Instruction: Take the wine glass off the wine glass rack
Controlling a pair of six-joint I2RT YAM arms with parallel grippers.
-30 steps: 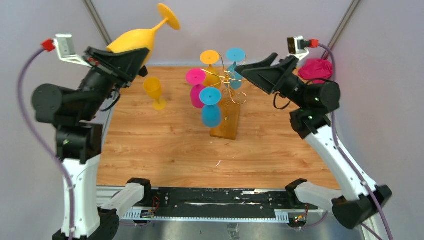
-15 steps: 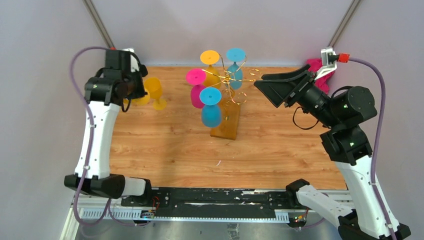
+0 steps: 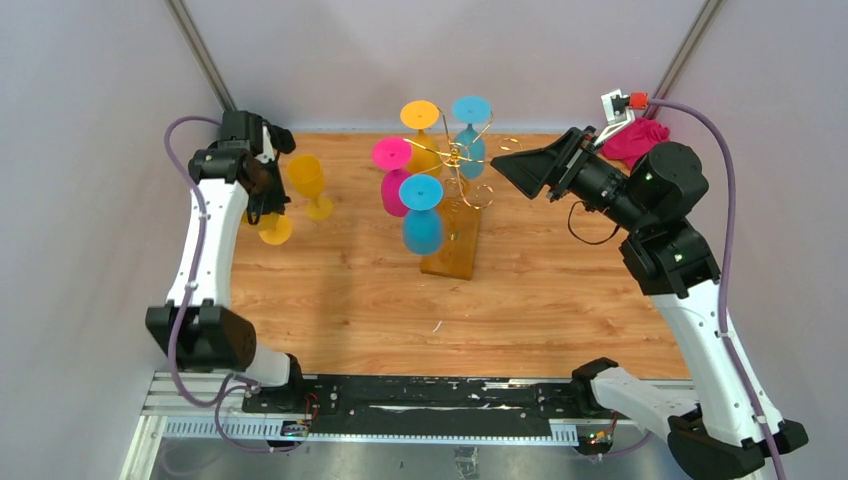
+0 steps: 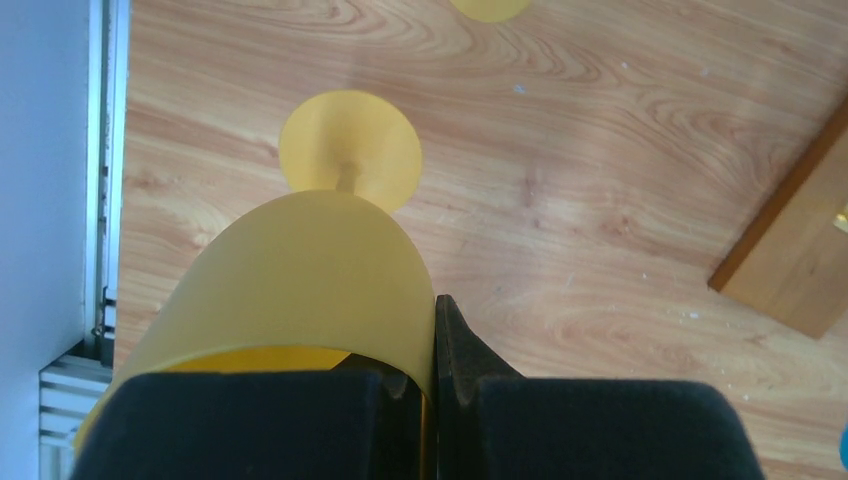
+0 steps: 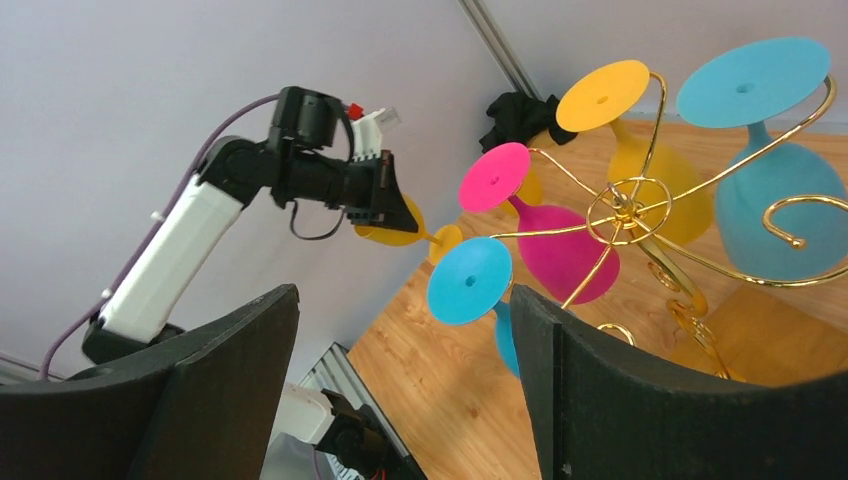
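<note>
The wine glass rack [image 3: 456, 158] is gold wire on an orange-brown wooden base [image 3: 452, 250], mid-table. A yellow [image 3: 420, 115], a pink [image 3: 392, 153] and two blue glasses [image 3: 421, 192] hang upside down on it. My left gripper [image 3: 262, 198] is shut on the bowl rim of a yellow wine glass [image 4: 300, 270], far left of the rack; its foot [image 4: 350, 150] is at or just above the table. My right gripper [image 3: 520, 170] is open and empty, just right of the rack. In the right wrist view the rack [image 5: 625, 210] lies ahead of the open gripper [image 5: 403, 295].
A second yellow glass [image 3: 307, 180] stands upright right beside the held one. A pink cloth [image 3: 635, 140] lies at the back right behind the right arm. The table's left rail [image 4: 100, 200] is close to the left gripper.
The left arm swung the yellow glass down from high in the air to table level beside the standing yellow glass. The right gripper shifted slightly and stays open by the rack.
</note>
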